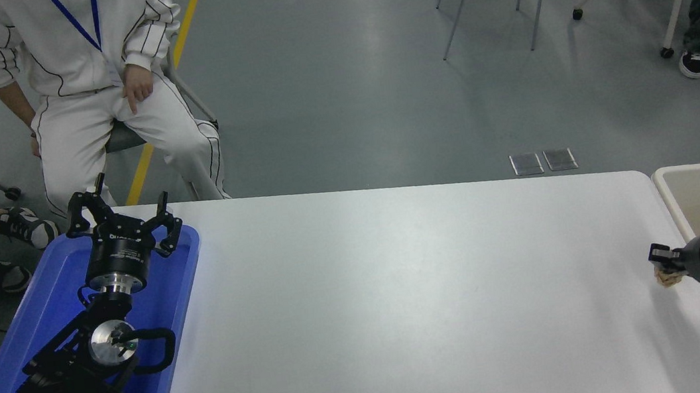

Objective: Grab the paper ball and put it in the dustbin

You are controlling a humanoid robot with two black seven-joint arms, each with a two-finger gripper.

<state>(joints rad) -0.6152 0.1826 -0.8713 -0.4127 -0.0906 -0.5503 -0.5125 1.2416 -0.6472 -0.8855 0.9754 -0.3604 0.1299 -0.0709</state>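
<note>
Right gripper (663, 258) (closed) grips paper ball (666, 278) — near dustbin (672, 200).

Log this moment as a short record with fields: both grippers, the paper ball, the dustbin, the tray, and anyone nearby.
right gripper: near the table's right edge, shut on the paper ball
paper ball: tan wad at the gripper's tip, mostly hidden, not yet over the bin
dustbin: beige, open-topped, just past the table's right edge
left gripper: parked over the blue tray, fingers spread open
blue tray: at the table's left edge
person: seated beyond the table's far left corner, in white clothes
</note>
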